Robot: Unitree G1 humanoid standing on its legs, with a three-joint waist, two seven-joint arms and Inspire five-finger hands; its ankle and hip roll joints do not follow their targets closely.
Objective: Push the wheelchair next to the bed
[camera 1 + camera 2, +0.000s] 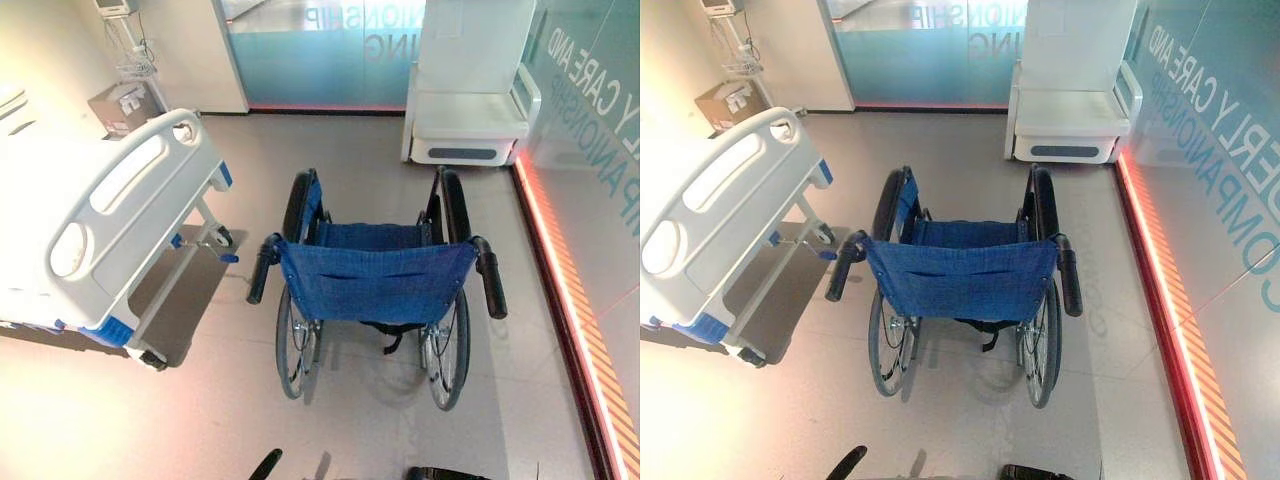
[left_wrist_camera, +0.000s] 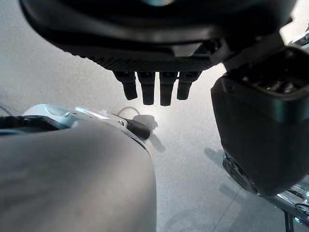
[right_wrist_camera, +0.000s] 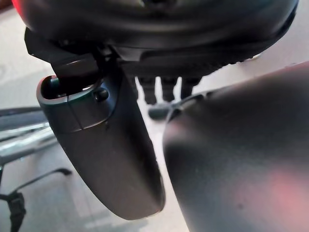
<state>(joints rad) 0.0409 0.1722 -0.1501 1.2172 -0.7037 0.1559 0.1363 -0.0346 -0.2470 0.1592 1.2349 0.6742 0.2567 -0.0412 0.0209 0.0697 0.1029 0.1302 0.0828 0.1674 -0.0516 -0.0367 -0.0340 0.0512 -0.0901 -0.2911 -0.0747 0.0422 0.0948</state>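
I have the wheelchair [image 1: 375,285] standing on the floor [image 1: 120,420] straight ahead of me, its blue back cloth facing the camera and its seat pointing away. The two black push handles [image 1: 490,280] stick out toward me at either side of the back, and nothing is on them. The big wheels sit either side of the seat, touching the floor.

The bed [image 1: 95,225] is off to my left, its white footboard nearest the chair. A strip of bare floor lies between the bed's wheeled leg and the chair's left handle, so the chair is near the bed but apart from it, not alongside.

My left hand [image 2: 154,87] shows in its wrist view with the fingers [image 2: 147,92] hanging down straight in a row over the floor, relaxed and holding nothing; the thumb stands out beside them. In the head views a dark tip of it pokes in at the bottom edge, below and short of the chair.

My right hand [image 3: 166,89] shows in its own wrist view much the same: fingers loose and pointing down, the thumb large in the foreground, nothing held.

Beyond the chair a white seat unit [image 1: 470,110] stands against the far glass wall [image 1: 320,50]. A cardboard box [image 1: 125,105] sits near the bed's far corner.
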